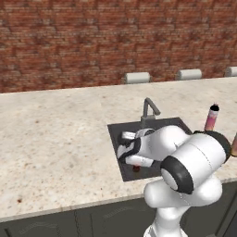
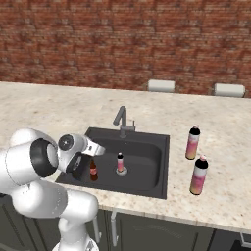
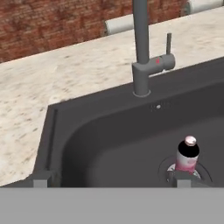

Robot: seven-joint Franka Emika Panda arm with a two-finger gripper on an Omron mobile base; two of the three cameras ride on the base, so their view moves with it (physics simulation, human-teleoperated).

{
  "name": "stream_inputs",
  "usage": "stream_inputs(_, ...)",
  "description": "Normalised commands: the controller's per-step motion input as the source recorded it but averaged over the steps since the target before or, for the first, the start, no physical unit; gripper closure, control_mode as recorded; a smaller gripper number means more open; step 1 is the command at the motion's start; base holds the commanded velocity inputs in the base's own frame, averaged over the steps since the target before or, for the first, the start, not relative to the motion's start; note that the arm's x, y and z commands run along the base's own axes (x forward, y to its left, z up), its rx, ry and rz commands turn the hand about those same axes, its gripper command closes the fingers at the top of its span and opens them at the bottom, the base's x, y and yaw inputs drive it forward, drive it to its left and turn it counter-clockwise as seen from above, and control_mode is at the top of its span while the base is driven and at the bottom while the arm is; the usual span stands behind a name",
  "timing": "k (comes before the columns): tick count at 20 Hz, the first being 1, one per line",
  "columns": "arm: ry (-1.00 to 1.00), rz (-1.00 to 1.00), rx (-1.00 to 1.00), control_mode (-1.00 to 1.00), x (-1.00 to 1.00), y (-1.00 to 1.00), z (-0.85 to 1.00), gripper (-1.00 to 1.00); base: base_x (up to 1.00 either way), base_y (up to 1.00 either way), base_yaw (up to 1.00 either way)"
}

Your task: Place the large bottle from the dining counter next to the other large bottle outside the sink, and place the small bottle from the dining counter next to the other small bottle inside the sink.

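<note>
Standing upright in the dark sink [image 2: 157, 147], the small bottle [image 2: 93, 171] sits just left of the other small bottle [image 2: 120, 162]; the claw [image 3: 111, 180] gapes wide, empty.

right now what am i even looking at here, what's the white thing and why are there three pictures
The white thing is a robot arm standing at a kitchen counter in a computer-made scene. Two pictures come from cameras behind it, one on each side. The third comes from a camera on its hand, looking into the dark sink below the faucet.

In the sink stand two little bottles: a dark cola-style small bottle and a pale one with a pink base, the other small bottle, on the drain.

On the counter right of the sink stand two tall black-capped bottles: the large bottle, fading pink to yellow-orange, and the pinker other large bottle.

The gripper has its jaws wide open and holds nothing.
</note>
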Motion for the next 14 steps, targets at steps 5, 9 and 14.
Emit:
stream_inputs(5, 0.02, 0.0, 0.04, -1.0, -0.15, 0.0, 1.0, -1.0, 0.0, 0.0, 0.0)
stream_inputs(9, 0.03, 0.0, 0.06, -1.0, -0.23, 0.0, 1.0, -1.0, 0.0, 0.0, 0.0)
stream_inputs(14, 0.03, 0.0, 0.05, -1.0, -0.21, 0.0, 1.0, -1.0, 0.0, 0.0, 0.0)
